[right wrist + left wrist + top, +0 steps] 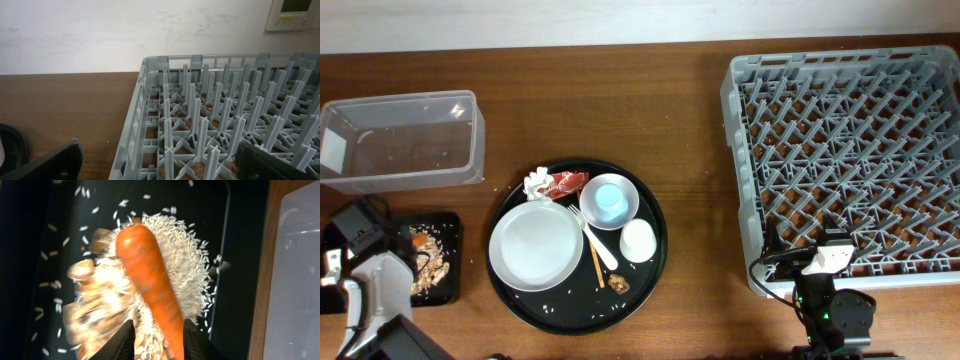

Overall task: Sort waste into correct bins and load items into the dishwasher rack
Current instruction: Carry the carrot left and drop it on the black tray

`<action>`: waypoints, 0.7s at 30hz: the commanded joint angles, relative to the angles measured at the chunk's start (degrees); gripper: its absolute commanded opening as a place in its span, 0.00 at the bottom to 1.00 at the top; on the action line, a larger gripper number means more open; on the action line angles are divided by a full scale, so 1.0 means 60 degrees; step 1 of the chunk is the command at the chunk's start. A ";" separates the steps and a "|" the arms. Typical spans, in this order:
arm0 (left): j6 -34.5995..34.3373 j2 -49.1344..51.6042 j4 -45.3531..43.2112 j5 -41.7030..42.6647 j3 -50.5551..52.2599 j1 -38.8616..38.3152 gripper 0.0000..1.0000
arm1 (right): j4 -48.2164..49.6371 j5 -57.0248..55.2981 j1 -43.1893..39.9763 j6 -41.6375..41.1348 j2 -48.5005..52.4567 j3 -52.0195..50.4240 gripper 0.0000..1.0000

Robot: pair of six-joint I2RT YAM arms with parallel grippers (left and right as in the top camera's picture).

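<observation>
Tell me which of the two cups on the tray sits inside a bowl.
The light blue cup, nested in the white bowl; the white cup stands on the round black tray itself.

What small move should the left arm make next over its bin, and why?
Probably lift the left gripper straight up, clear of the shallow black rectangular bin. The orange carrot already lies on the beige rice crumbs there, jaws apart, while a crumpled white tissue and red wrapper wait on the round black tray.
</observation>
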State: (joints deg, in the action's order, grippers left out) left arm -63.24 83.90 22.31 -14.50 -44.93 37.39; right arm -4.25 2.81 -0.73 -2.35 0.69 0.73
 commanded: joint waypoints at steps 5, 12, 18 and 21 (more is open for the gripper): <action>0.2222 -0.0495 -0.0018 0.1479 -0.0277 0.0047 0.46 | -0.0011 -0.0015 0.0051 0.0073 -0.0062 -0.0069 0.99; 0.2244 -0.4510 0.3810 0.4641 -0.0495 -0.0641 0.57 | -0.0011 -0.0015 0.0051 0.0073 -0.0062 -0.0069 0.99; 0.2237 -0.5067 0.6743 0.5497 -0.0492 -0.4688 0.57 | -0.0011 -0.0015 0.0051 0.0073 -0.0062 -0.0069 0.99; 0.2233 -0.4805 0.7078 0.5468 -0.0459 -0.6863 0.57 | -0.0011 -0.0015 0.0051 0.0073 -0.0062 -0.0069 0.99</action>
State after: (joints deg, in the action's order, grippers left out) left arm -50.50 53.65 63.94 17.41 -47.48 6.00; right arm -4.25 2.81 -0.73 -2.31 0.69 0.73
